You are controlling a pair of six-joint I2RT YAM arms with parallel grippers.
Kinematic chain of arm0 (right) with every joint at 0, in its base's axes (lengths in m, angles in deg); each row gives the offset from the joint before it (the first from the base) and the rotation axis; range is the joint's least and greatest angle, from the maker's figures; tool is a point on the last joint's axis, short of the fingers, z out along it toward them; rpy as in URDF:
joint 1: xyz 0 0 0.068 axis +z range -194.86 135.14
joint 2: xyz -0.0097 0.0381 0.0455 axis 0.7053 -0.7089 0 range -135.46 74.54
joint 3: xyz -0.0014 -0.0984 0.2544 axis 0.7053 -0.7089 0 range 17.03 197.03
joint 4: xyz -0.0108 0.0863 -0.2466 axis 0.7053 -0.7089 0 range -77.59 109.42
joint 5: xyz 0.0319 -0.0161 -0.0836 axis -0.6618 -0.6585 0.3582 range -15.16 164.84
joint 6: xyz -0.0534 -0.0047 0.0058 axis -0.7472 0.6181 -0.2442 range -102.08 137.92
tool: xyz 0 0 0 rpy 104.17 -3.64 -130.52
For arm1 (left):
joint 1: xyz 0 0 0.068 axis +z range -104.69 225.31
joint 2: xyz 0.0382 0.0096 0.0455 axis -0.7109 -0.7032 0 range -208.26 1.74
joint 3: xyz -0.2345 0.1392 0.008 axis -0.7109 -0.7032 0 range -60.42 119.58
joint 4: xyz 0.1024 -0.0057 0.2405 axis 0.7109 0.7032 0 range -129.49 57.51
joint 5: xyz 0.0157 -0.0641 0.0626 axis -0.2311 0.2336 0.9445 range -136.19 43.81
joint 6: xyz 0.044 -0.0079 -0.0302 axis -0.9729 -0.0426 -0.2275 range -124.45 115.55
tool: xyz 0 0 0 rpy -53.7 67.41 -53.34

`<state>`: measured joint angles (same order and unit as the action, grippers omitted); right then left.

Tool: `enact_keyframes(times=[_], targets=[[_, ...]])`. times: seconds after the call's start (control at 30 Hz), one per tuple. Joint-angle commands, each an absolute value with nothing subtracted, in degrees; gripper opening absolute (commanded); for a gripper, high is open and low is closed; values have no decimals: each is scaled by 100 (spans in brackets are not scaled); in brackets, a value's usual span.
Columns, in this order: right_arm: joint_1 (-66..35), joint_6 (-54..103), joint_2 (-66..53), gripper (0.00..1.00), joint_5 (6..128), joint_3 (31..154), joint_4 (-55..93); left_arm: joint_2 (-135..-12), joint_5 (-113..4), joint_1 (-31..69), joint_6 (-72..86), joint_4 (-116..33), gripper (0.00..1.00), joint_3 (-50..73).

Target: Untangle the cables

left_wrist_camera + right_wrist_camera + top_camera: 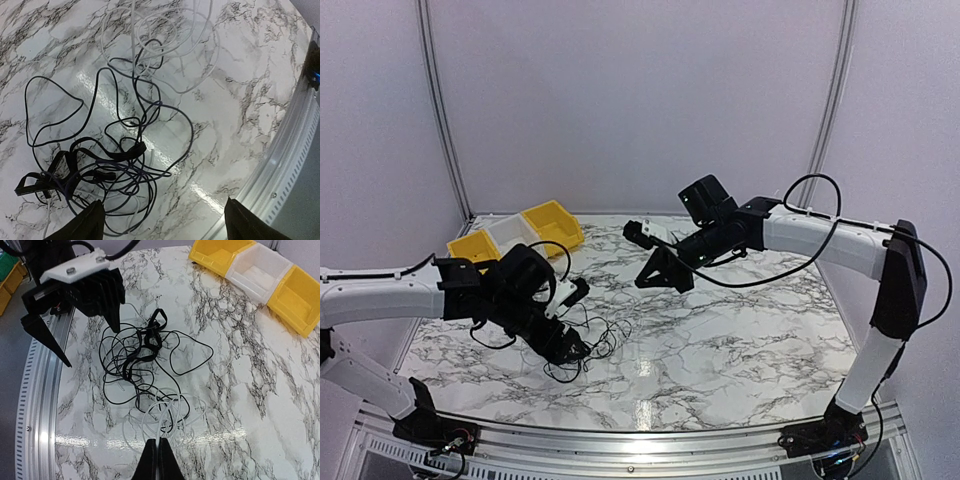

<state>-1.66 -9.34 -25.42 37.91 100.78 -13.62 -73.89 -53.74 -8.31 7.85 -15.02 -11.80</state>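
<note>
Beneath the left claw [166,221], the cables [115,160] lie in one loose black heap on the marble table [740,350]. Thin loops cross each other many times, and a flatter, wider black band [37,184] is caught in the heap on the side of the claw's left finger. The thickest knot sits just ahead of that finger. One long loop runs out toward the right finger without reaching it.

Past the black heap, farther from this claw, white cords [165,45] form paler rings, and black strands cross their near edge. The left claw is released, its two fingers spread wide with nothing between them. It hangs just over the heap, and I cannot tell whether a tip brushes a strand.

Across the tangle, the right claw [159,460] is clenched, its fingers pressed together on a white cord. It is raised off the table, and in its own view the white rings lie just ahead of its tips.

Beyond the left claw, at the table's far edge, stand a yellow bin [555,222], a white bin [510,232] and a second yellow bin [473,248], touching in a row.
</note>
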Motion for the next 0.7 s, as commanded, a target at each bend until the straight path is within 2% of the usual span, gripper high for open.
enact_keyframes(times=[0.0,0.07,0.23,0.37,0.47,0.53,0.67], targets=[[-121,-910,-2553,0,3745,10158,-1250,-7527,-6141,-584,471,168,86,18],[-122,-906,-2548,0,3717,10154,-1256,-7739,-6283,-470,416,539,83,486],[-118,-860,-2488,0,3581,10228,-1274,-7672,-5092,-452,206,-4,81,782],[-121,-828,-2495,0,3446,10482,-1384,-7202,-4654,-453,-66,-1673,72,368],[-119,-793,-2533,0,3336,10651,-1453,-6911,-5057,-452,99,-3501,66,-234],[-123,-775,-2559,0,3286,10758,-1513,-6959,-5325,-452,228,-4462,66,-477],[-122,-789,-2558,0,3145,10922,-1618,-7494,-5337,-452,20,-4838,65,-396]])
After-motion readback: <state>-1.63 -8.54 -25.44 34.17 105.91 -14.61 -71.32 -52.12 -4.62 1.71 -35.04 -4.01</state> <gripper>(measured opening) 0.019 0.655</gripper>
